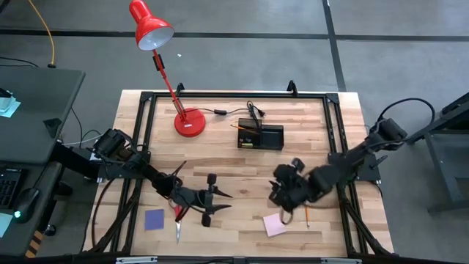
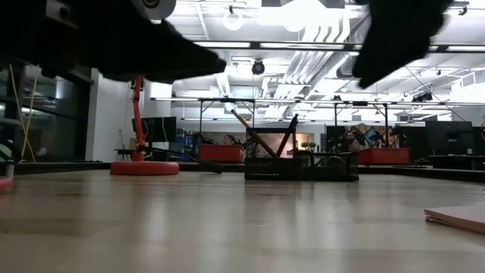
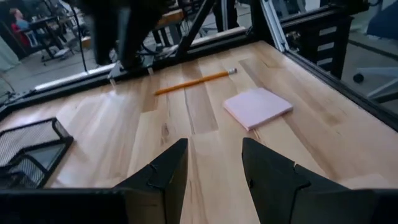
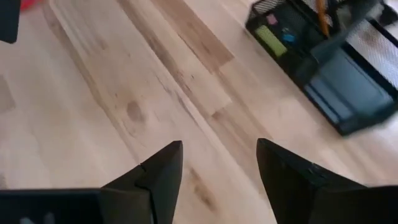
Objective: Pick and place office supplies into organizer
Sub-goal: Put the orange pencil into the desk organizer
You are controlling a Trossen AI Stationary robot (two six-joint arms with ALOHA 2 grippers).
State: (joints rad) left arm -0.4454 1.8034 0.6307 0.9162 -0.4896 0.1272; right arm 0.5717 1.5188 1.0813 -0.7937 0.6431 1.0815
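The organizer (image 1: 261,137) sits at the table's (image 1: 308,117) far middle, long axis across it, a pencil leaning inside. A loose pencil (image 1: 307,216) lies near the front right, running front to back, beside the pink pad (image 1: 275,224). Scissors (image 1: 178,226) point toward the front edge, next to the blue pad (image 1: 154,219).

The left gripper (image 1: 217,200) reaches toward the table's middle, fingers spread, empty. The right gripper (image 1: 281,192) hovers behind the pink pad, also spread, empty.

Organizers: one (image 1: 261,137)
Pink sticky pads: one (image 1: 275,224)
Blue pads: one (image 1: 154,219)
Loose pencils: one (image 1: 307,215)
Scissors: one (image 1: 178,224)
Lamps: one (image 1: 179,95)
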